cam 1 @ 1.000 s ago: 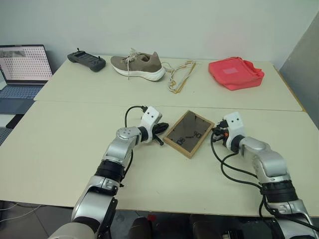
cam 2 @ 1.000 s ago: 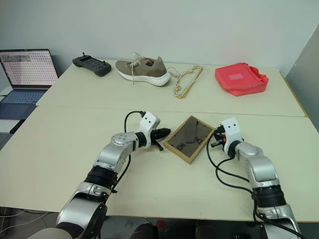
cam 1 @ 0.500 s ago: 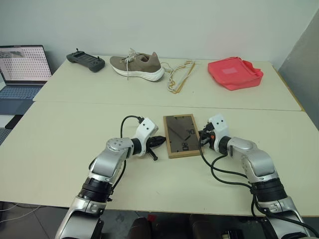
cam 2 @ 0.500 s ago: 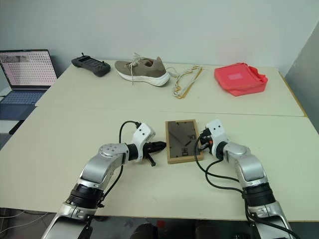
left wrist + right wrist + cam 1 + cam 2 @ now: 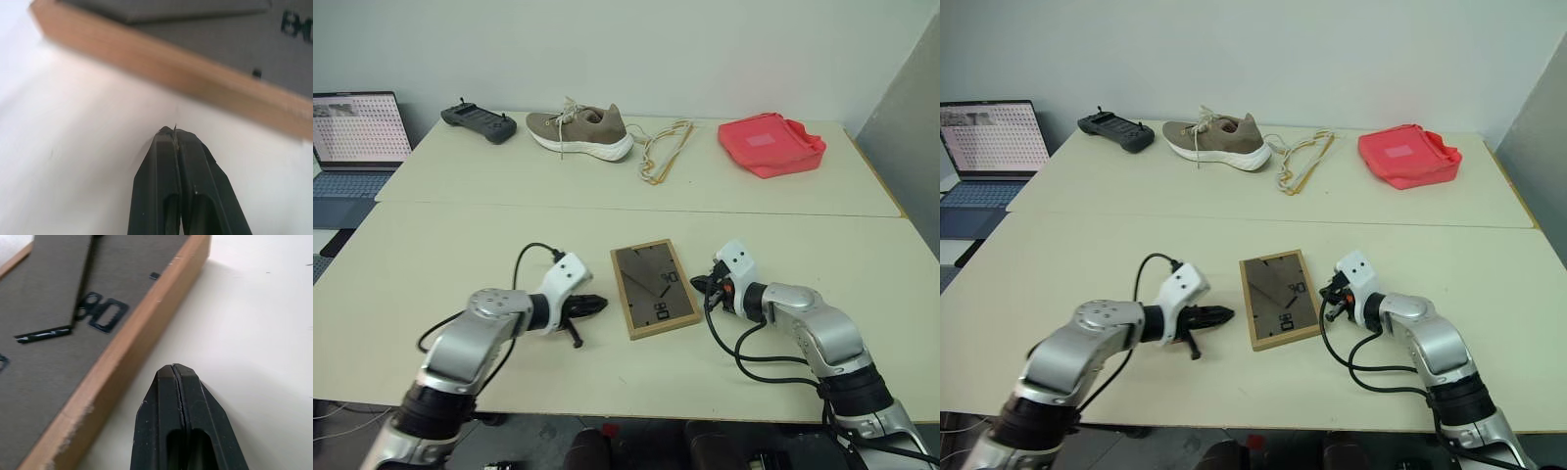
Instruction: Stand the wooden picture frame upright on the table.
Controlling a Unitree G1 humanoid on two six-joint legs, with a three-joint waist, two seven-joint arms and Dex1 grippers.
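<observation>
Wood-edged and lying back-up, the frame (image 5: 653, 289) rests flat on the table (image 5: 450, 255); from the head views we see the left gripper (image 5: 599, 305) at its nine o'clock and the right gripper (image 5: 697, 285) at its three, both apart from it. Left wrist: fingers (image 5: 168, 196) pressed together, frame cut off. Right wrist: fingers (image 5: 195, 431) together, frame's far end cropped.

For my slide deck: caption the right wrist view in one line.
Shut right gripper poised beside the light-wood edge of the wooden picture frame, lying back-up on the table.
</observation>
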